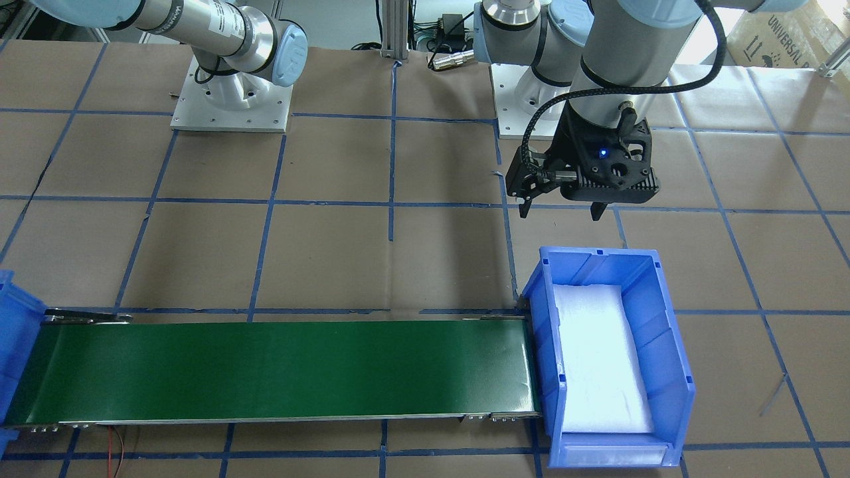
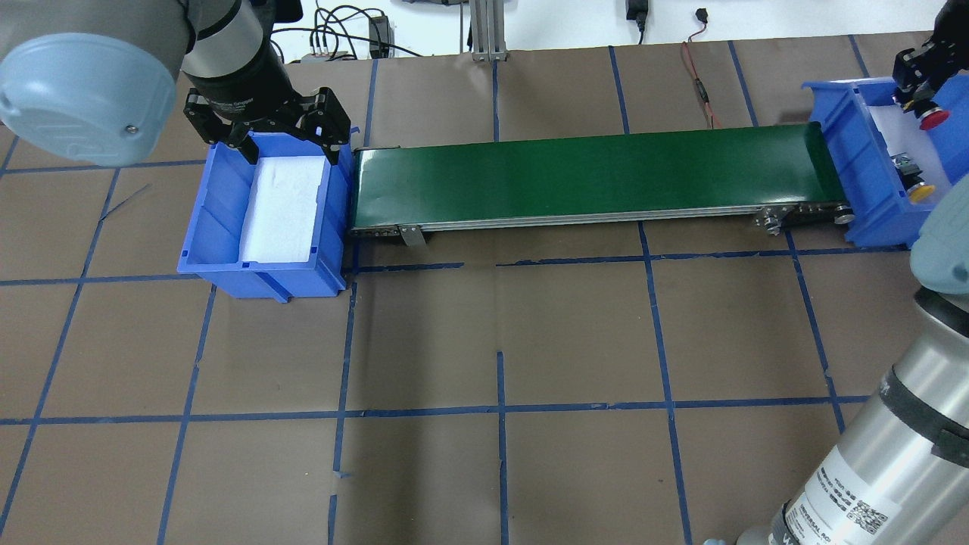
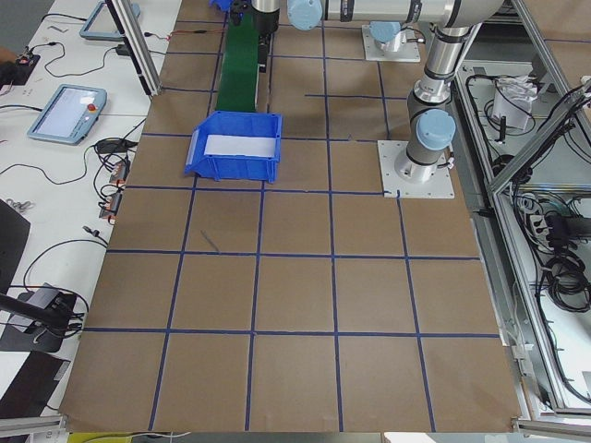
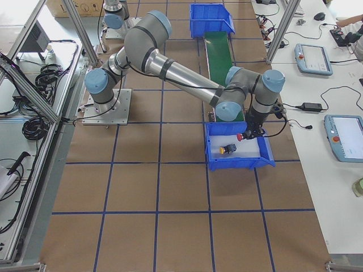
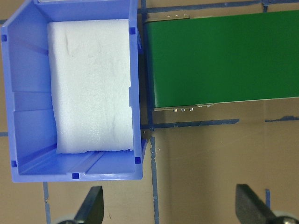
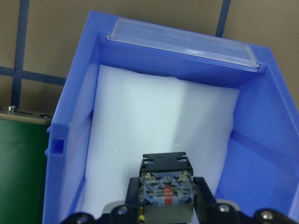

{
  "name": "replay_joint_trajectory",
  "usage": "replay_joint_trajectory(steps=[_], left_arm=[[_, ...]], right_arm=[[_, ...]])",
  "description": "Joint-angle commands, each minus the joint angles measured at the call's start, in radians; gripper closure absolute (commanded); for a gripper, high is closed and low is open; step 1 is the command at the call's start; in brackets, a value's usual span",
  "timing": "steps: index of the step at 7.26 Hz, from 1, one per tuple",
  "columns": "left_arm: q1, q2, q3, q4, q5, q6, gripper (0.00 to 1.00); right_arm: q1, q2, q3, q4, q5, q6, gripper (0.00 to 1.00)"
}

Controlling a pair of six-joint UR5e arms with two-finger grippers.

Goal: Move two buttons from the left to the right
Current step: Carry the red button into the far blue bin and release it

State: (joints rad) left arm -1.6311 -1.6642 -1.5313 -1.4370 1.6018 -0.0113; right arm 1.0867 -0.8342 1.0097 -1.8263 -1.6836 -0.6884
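Observation:
My right gripper (image 2: 918, 89) is shut on the red button (image 2: 933, 116) and holds it over the right blue bin (image 2: 852, 144). In the right wrist view the gripper (image 6: 166, 212) clamps the button's grey block base (image 6: 166, 186) above the bin's white foam. The yellow button (image 2: 918, 192) lies on its side in that bin, nearer the robot; it also shows in the exterior right view (image 4: 226, 149). My left gripper (image 1: 561, 214) is open and empty, hovering just behind the left blue bin (image 1: 667, 332), which holds only white foam (image 5: 91, 84).
A green conveyor belt (image 2: 590, 172) runs between the two bins. The table is brown paper with a blue tape grid. A red wire (image 2: 700, 87) lies behind the belt. The arm bases (image 1: 232, 99) stand at the table's robot side.

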Motion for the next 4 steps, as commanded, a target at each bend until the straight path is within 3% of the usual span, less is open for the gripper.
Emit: replay_joint_trajectory(steps=[1,4], left_arm=[[0.000,0.001,-0.004,0.000,0.000,0.001,0.00],[-0.001,0.003,-0.007,0.000,0.000,0.001,0.00]], right_arm=[[-0.001,0.035,0.000,-0.027,0.019,0.001,0.84],[-0.002,0.092,0.001,-0.062,0.054,0.001,0.82]])
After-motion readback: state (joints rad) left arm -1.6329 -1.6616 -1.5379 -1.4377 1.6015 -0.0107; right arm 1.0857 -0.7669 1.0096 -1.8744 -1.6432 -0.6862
